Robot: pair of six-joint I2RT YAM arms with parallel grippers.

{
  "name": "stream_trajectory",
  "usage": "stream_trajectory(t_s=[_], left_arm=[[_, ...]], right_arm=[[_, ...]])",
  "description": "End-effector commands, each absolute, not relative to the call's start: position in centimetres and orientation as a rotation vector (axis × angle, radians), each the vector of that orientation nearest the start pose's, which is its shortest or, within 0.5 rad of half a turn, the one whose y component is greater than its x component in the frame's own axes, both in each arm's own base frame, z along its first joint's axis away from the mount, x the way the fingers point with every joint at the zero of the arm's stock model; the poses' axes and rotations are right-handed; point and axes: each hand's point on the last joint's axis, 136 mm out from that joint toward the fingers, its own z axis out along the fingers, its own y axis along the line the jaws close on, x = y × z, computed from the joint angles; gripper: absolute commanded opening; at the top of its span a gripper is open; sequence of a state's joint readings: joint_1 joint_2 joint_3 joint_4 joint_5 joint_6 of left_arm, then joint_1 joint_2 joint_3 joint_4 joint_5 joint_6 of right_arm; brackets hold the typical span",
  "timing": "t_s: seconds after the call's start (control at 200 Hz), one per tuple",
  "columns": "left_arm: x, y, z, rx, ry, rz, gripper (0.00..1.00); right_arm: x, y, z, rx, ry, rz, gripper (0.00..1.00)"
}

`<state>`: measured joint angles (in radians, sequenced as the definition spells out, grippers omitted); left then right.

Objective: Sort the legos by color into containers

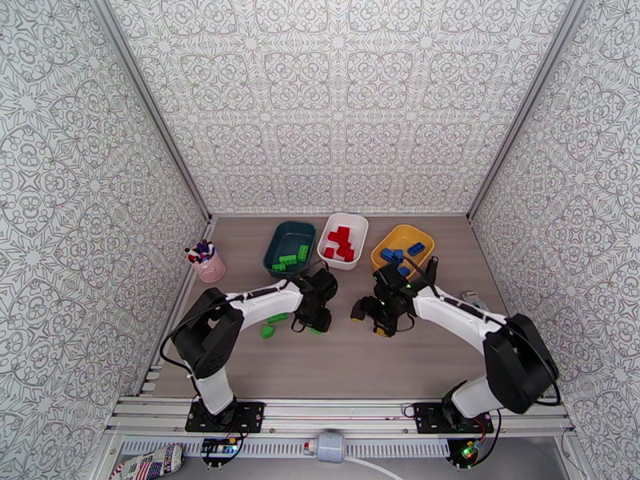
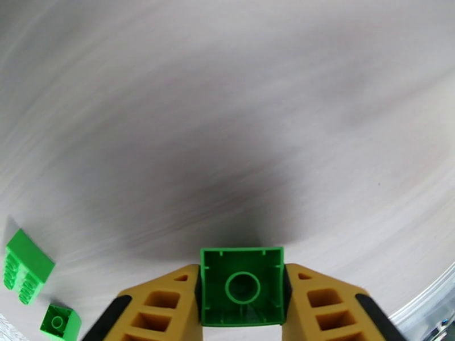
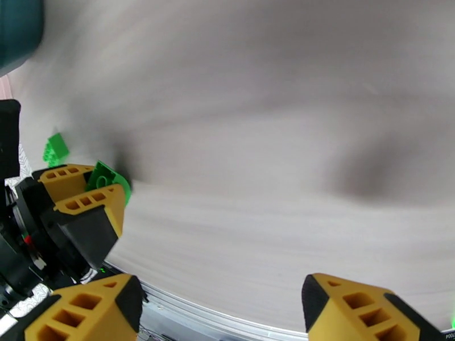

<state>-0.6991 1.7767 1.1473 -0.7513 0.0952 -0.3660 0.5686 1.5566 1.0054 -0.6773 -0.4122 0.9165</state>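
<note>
My left gripper (image 2: 243,299) is shut on a square green lego (image 2: 243,286), held underside up just above the table. From above, the left gripper (image 1: 315,323) sits at mid-table below the dark teal container (image 1: 278,234), which holds green legos (image 1: 288,258). Two more green legos (image 1: 277,318) (image 1: 267,332) lie on the table to its left, and they also show as a long brick (image 2: 25,265) and a small one (image 2: 60,322). My right gripper (image 3: 222,314) stands open and empty near the left one (image 3: 85,194). The white container (image 1: 358,222) holds red legos (image 1: 341,242). The yellow container (image 1: 384,243) holds blue legos (image 1: 404,251).
A pink cup of pens (image 1: 208,264) stands at the table's left edge. Patterned walls close in the back and both sides. A metal rail (image 1: 336,411) runs along the near edge. A corner of the teal tray (image 3: 17,24) appears top left in the right wrist view.
</note>
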Motion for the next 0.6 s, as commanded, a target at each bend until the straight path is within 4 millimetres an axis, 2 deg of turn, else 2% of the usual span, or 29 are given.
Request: stream_trajectory(t_s=[0.0, 0.125, 0.335, 0.46, 0.545, 0.595], left_arm=[[27.5, -23.4, 6.6, 0.37, 2.928, -0.397, 0.34], [30.3, -22.7, 9.1, 0.238, 2.87, -0.5, 0.33], [36.8, -20.2, 12.8, -0.007, 2.752, -0.665, 0.33], [41.0, -17.8, 14.2, -0.148, 2.693, -0.698, 0.34], [43.6, -16.2, 14.2, -0.218, 2.686, -0.674, 0.35], [44.7, -15.4, 14.2, -0.244, 2.691, -0.643, 0.41]], right_arm=[[26.1, 26.2, 9.8, 0.317, 3.011, 0.904, 0.78], [28.1, 28.3, 11.0, 0.258, 2.992, 0.956, 0.78], [31.3, 30.9, 12.8, 0.18, 2.977, 0.999, 0.77], [32.5, 31.9, 13.3, 0.145, 2.978, 1.004, 0.77], [32.8, 32.1, 13.5, 0.129, 2.984, 0.996, 0.77], [32.9, 32.1, 13.7, 0.119, 2.984, 0.993, 0.77]])
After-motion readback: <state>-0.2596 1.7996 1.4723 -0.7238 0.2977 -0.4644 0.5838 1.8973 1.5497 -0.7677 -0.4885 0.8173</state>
